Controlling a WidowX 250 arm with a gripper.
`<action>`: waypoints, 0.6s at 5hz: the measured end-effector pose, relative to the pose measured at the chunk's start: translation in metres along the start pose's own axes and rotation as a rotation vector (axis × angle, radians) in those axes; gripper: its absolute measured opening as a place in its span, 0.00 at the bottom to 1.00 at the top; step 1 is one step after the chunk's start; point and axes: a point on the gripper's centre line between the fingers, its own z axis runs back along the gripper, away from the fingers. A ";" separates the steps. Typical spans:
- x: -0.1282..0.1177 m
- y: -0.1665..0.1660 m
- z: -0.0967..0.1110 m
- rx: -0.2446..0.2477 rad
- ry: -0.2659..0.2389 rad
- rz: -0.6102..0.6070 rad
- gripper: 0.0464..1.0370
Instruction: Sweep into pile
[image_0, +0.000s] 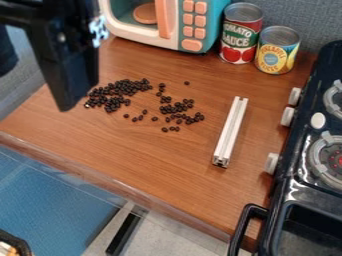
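Note:
The black gripper hangs at the upper left, its tip in front of the left edge of the scattered beans. Small dark beans lie on the wooden counter, densest just right of the gripper. A looser group of beans spreads to the right of these, with a few strays between and around. A white bar lies slanted on the counter, right of the beans and apart from the gripper. Part of the counter left of the beans is hidden behind the gripper.
A toy microwave stands at the back, with a red tomato can and a yellow pineapple can beside it. Along the right side is a black toy stove with knobs and a black handle. The counter's front edge runs diagonally below.

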 end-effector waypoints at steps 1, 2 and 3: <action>0.000 0.000 -0.002 0.000 0.003 0.003 0.96; 0.029 -0.003 -0.044 0.024 0.027 0.058 0.96; 0.047 -0.004 -0.073 0.036 0.034 0.064 0.96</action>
